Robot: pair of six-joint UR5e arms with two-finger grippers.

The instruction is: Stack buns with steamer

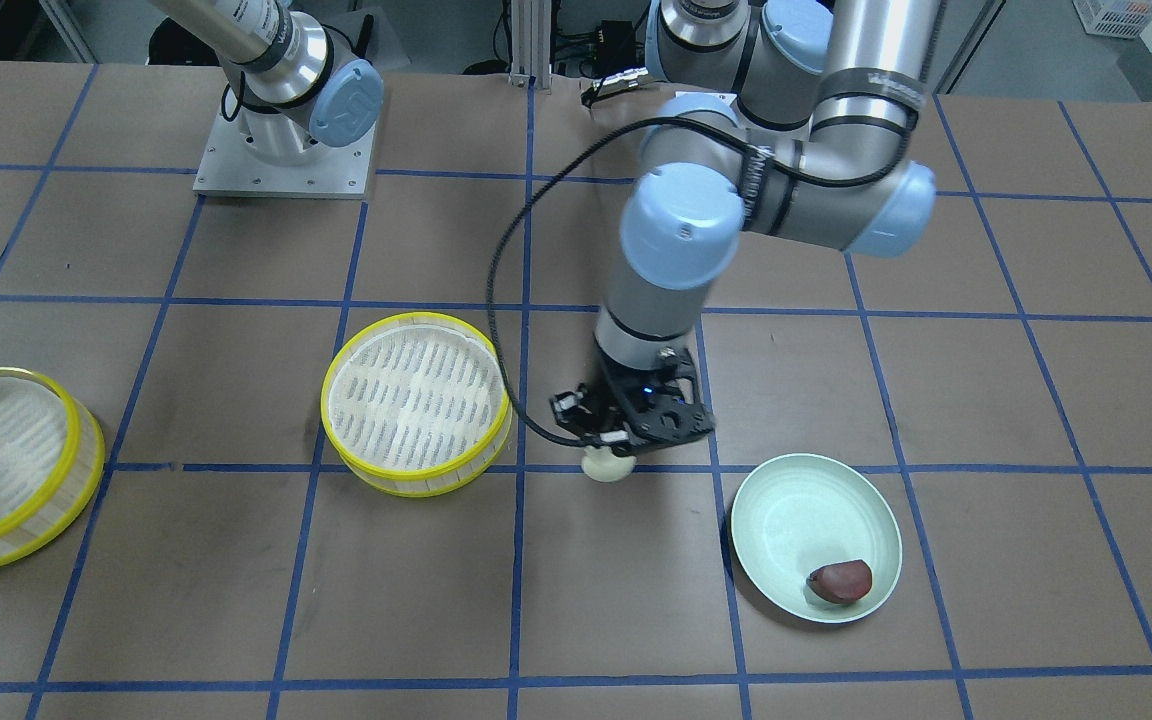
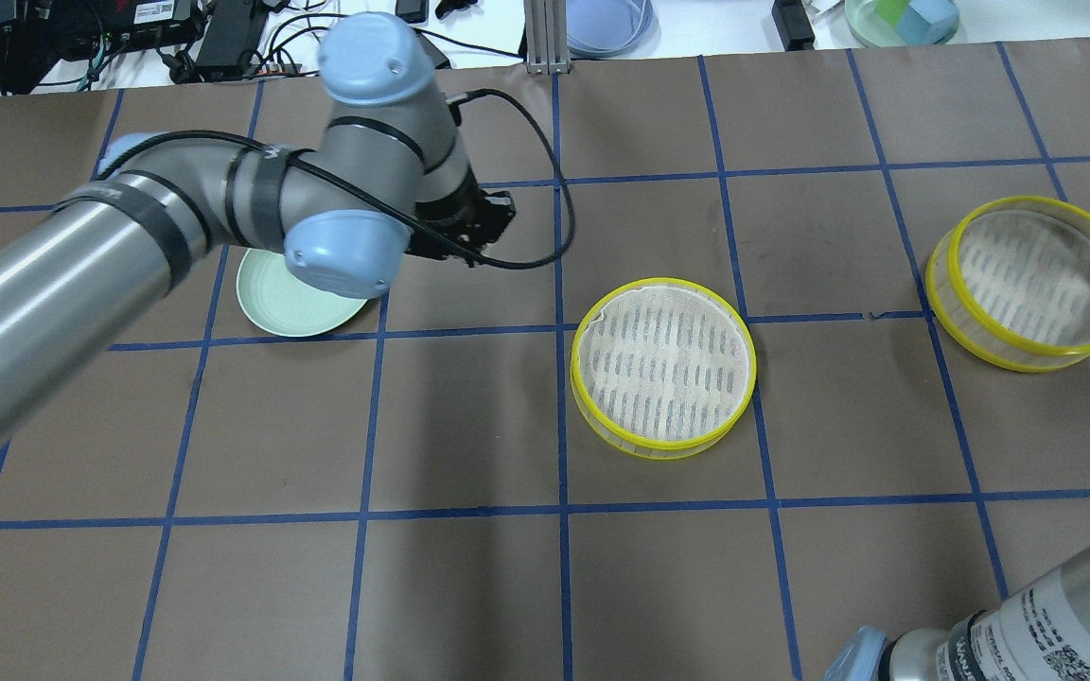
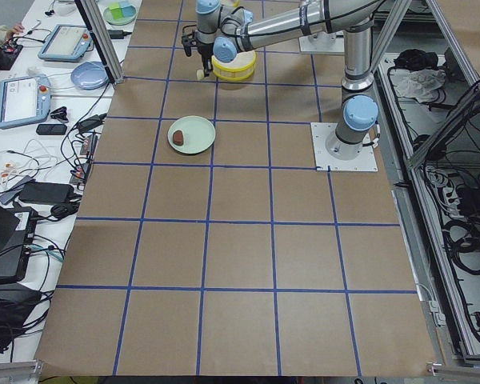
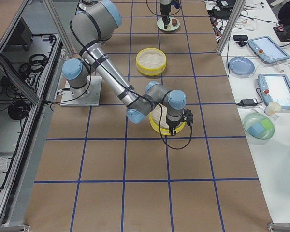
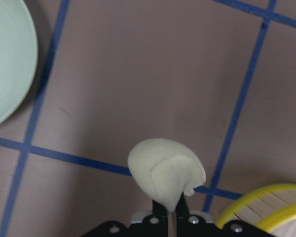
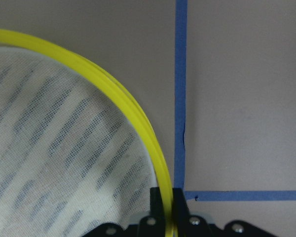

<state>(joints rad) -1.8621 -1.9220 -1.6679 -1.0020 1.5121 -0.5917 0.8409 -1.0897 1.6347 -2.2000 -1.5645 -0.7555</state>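
Note:
My left gripper (image 1: 618, 452) is shut on the pale cream bun (image 1: 606, 466) and holds it well above the table, between the pale green plate (image 1: 786, 500) and the middle steamer (image 1: 416, 400). The bun shows in the left wrist view (image 5: 165, 175). The reddish-brown bun (image 1: 841, 580) lies on the plate. My right gripper (image 6: 166, 207) is shut on the yellow rim of a second steamer tray (image 2: 1032, 279) on the table's right side. That tray looks slightly tilted.
The middle steamer (image 2: 663, 364) has a yellow rim and a white cloth liner. Blue tape lines grid the brown table. The left arm's black cable (image 1: 501, 300) loops near the middle steamer. Tablets and bowls lie beyond the table's far edge (image 2: 602, 19).

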